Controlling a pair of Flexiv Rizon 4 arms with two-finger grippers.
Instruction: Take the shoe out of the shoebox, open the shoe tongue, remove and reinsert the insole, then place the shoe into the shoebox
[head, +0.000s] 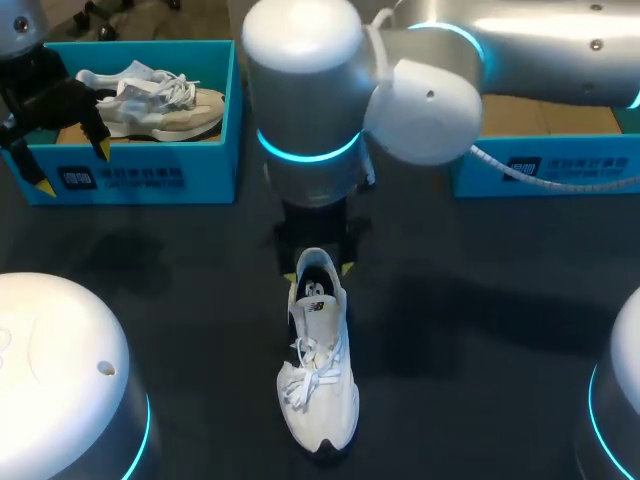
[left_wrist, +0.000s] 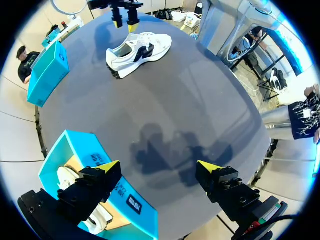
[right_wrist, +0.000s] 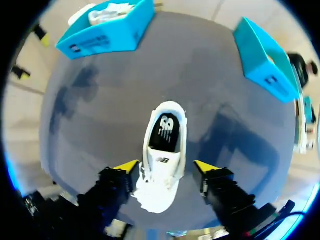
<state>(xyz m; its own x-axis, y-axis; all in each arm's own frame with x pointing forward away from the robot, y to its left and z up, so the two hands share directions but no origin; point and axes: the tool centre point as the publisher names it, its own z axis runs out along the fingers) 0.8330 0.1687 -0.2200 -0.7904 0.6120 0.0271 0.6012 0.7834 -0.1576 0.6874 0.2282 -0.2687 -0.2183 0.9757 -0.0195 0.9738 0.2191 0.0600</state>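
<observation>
shoe (head: 318, 360) lay at worktop (head: 480, 400) centre, toe toward 6 o'clock | your right gripper (right_wrist: 166, 166) had fingers apart astride it; left gripper (left_wrist: 159, 169) fingers apart by the 10 o'clock shoebox (head: 140, 175) | risk: the unbraced shoe could have slid under a tongue pull

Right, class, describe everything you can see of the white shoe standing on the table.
The shoe is a white trainer with loosely tied white laces, a dark lining showing in its opening and a dark edge to its sole. It stands upright on the dark table. The right gripper hangs over it, open, one finger on either side, seemingly not touching.
</observation>
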